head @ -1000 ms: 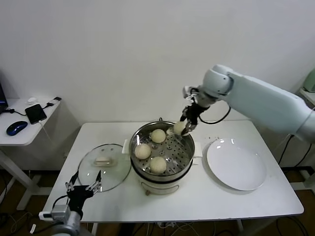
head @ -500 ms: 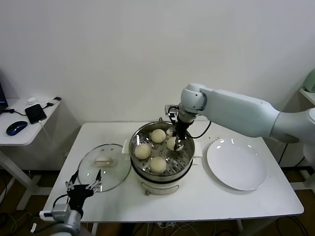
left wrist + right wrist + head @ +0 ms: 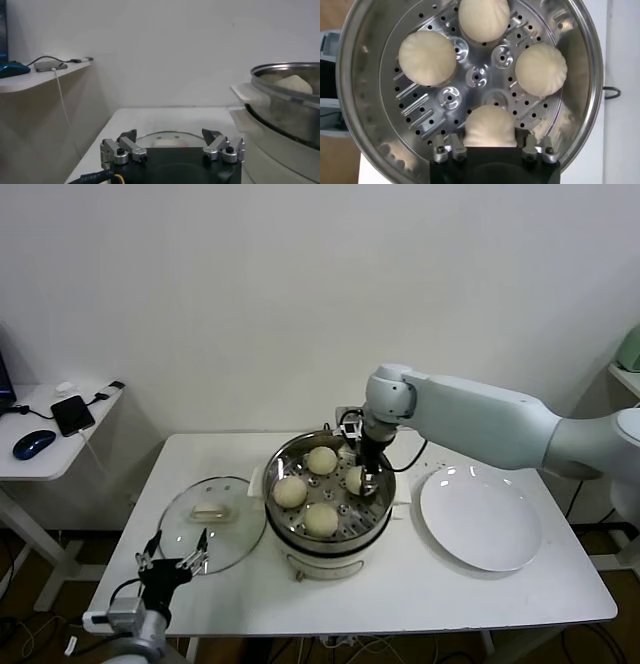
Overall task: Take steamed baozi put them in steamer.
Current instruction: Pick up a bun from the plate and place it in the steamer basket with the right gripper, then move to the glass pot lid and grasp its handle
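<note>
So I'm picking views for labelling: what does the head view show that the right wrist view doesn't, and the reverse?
Only the head view shows the white plate, the glass lid and the left gripper waiting open near the table's front edge. Only the right wrist view shows all four baozi close up on the perforated tray, with the right gripper open around one. Both show the steamer holding the baozi.

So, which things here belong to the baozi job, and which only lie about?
Job: four baozi in the steamer; right gripper around the fourth.
Lying about: plate, glass lid, phone, mouse; left gripper idle.
</note>
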Available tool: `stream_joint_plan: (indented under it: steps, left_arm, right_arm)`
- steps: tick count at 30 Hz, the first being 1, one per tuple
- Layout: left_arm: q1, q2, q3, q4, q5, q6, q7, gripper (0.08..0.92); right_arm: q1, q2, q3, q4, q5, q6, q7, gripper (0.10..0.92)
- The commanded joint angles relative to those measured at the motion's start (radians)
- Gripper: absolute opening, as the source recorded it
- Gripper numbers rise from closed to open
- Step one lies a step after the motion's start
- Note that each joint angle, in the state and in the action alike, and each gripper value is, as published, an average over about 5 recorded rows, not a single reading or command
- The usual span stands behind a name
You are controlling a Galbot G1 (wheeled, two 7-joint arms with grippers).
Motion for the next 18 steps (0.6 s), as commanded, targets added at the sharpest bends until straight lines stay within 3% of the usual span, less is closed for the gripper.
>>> stream_joint_plan:
  steps: [1,7,18]
  left_arm:
    - [-0.002,-0.008,-0.003,-0.010,-0.054,-0.027,-0.027,0.823]
    - [0.004,-0.011,-0.008,-0.034,-0.120,-0.062,-0.046,0.823]
    - [-0.035,0.014,0.001,-0.036,-0.097,-0.089,-0.039,0.823]
  right_arm:
    - [-0.003,-0.044,0.072,0.036,0.008,-0.007,-0.008,0.750]
    - [-0.095,-0.140,0.341,0.081,-0.033,0.047,-0.002,0.820]
    - [-0.578,-0.262,1.073,0.186,0.030,0.352,0.450,0.823]
